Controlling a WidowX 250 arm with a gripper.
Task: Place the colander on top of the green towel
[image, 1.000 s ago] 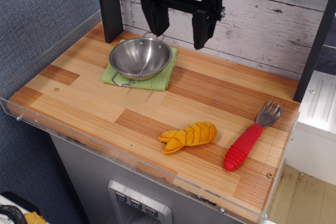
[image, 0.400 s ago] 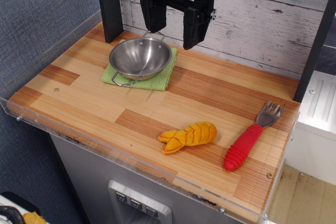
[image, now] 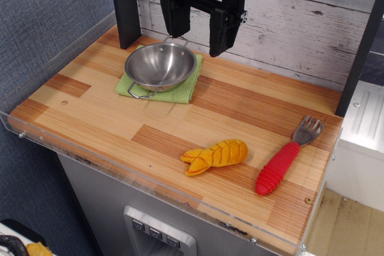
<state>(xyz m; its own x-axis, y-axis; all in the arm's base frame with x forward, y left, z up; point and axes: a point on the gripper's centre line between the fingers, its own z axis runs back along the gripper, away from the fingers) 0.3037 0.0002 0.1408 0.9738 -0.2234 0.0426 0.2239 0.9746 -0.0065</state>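
— Where's the colander [image: 161,65]?
— Sitting on the green towel [image: 177,91], far left of the wooden table [image: 252,112].
— And the gripper [image: 199,39]?
— Fingers spread, empty, apparently raised above and to the right of it.

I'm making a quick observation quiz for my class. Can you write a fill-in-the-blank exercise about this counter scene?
1. The colander sits on the ____ towel.
2. The claw hangs above the colander with its jaws ____.
3. The fork has a ____ handle.
4. The yellow plush toy lies to the ____ of the fork in the picture.

Missing words: green; open; red; left
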